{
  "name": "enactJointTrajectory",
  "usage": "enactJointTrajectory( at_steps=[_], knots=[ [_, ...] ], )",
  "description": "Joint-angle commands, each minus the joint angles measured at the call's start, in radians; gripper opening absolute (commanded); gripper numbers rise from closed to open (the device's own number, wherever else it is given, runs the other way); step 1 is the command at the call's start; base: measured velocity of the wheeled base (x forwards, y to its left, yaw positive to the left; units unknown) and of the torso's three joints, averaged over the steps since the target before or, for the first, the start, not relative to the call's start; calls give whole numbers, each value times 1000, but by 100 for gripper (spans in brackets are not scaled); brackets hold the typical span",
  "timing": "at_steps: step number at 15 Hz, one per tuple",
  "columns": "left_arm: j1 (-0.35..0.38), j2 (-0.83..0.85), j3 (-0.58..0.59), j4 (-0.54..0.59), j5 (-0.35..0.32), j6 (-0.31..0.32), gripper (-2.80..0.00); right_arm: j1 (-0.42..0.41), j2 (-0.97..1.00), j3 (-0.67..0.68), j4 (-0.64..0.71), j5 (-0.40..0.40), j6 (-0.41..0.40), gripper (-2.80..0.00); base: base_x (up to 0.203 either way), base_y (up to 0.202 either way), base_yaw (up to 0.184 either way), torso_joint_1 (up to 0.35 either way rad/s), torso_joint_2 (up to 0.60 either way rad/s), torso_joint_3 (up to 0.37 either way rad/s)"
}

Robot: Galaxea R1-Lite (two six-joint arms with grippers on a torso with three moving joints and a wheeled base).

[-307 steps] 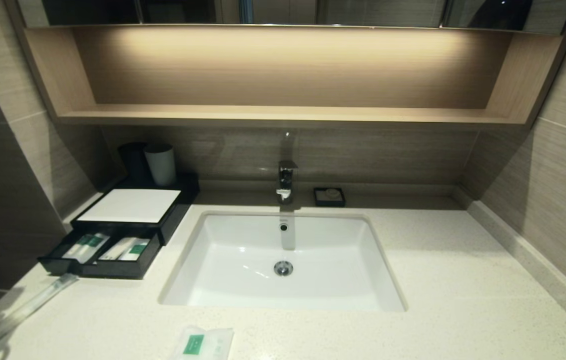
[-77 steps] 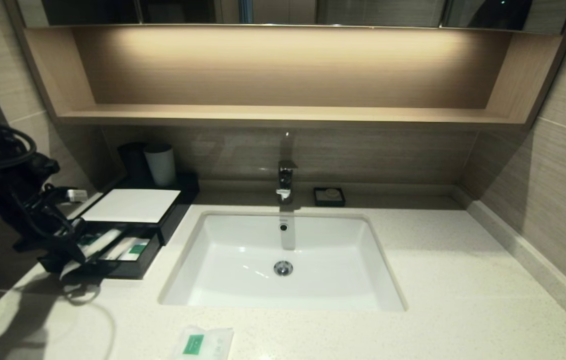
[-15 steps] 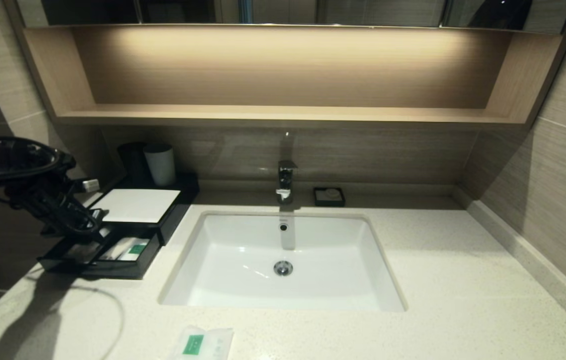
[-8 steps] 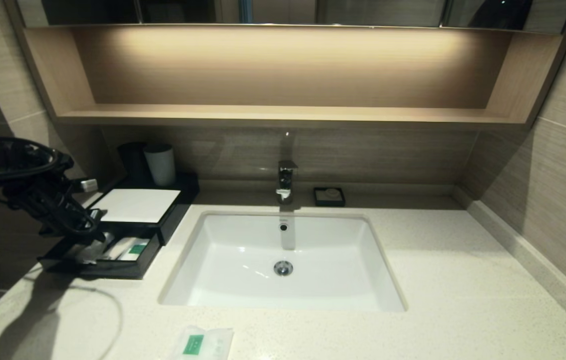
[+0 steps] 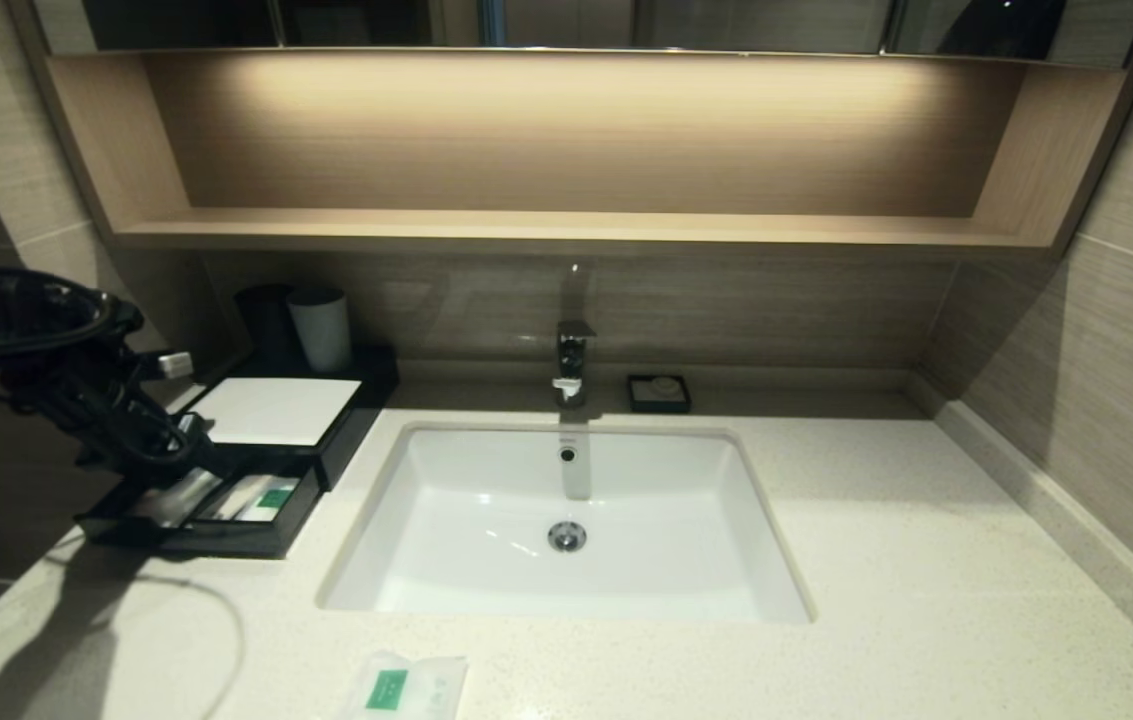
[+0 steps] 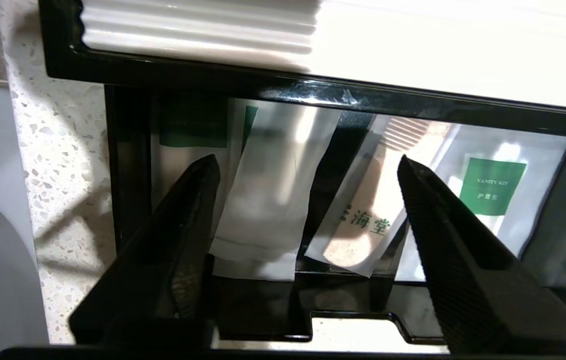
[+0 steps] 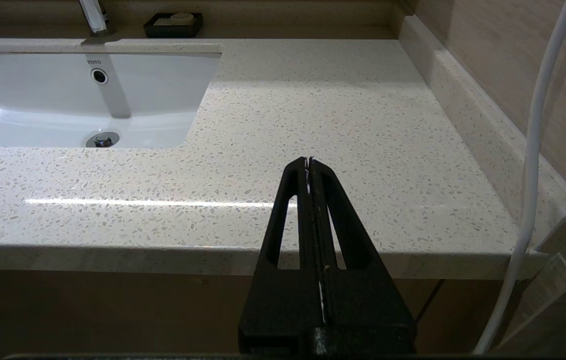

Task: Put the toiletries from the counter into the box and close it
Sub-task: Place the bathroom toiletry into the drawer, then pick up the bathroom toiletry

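The left end effector [image 6: 302,167] hangs over the pulled-out drawer [image 5: 216,535] of the box [image 5: 271,410], at about nine o'clock from the sink [image 5: 486,510], its fingers [image 6: 183,220] spread wide with nothing between them. Seen from the left wrist, the drawer lies directly beneath the fingers: a clear-wrapped toothbrush [image 6: 268,200] rests flat inside, a wrapped comb [image 6: 370,205] lies just beside it, and a sachet with a green label [image 6: 492,187] sits on the far side of that one. Another green-labelled packet [image 6: 183,130] lies half under the box's white top, behind one finger.

In the head view the drawer stands open toward six o'clock from the box, and a grey cup [image 5: 321,328] stands at the box's twelve o'clock.

One flat white sachet [image 5: 406,688] lies on the counter [image 5: 926,560], at six o'clock from the sink and well apart from the box.

The right end effector [image 7: 308,165] is held off the counter's front edge, at about four o'clock from the sink, fingers pressed together and holding nothing. A soap dish [image 5: 659,392] sits at one o'clock from the sink, beside the tap [image 5: 573,362].
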Motion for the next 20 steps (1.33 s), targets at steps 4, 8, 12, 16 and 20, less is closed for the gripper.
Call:
enactJointTrajectory(
  at_steps=[4, 8, 12, 16, 20],
  knots=[
    [-1, -49, 3, 18, -5, -7, 0, 0, 0, 2, -2, 0, 0, -280, 0, 0, 0, 0, 0, 0],
    [-1, -92, 6, 30, -9, -7, 0, 0, 0, 2, 0, 0, 0, -280, 0, 0, 0, 0, 0, 0],
    [-3, -169, 13, 78, -12, -7, -280, 0, 0, 2, 0, 0, 0, -280, 0, 0, 0, 0, 0, 0],
    [-4, -269, 15, 156, -12, -19, -280, 0, 0, 0, 0, 0, 0, -280, 0, 0, 0, 0, 0, 0],
    [-25, -369, 28, 317, -13, -34, -280, 0, 0, 2, 0, 0, 0, -280, 0, 0, 0, 0, 0, 0]
  ],
)
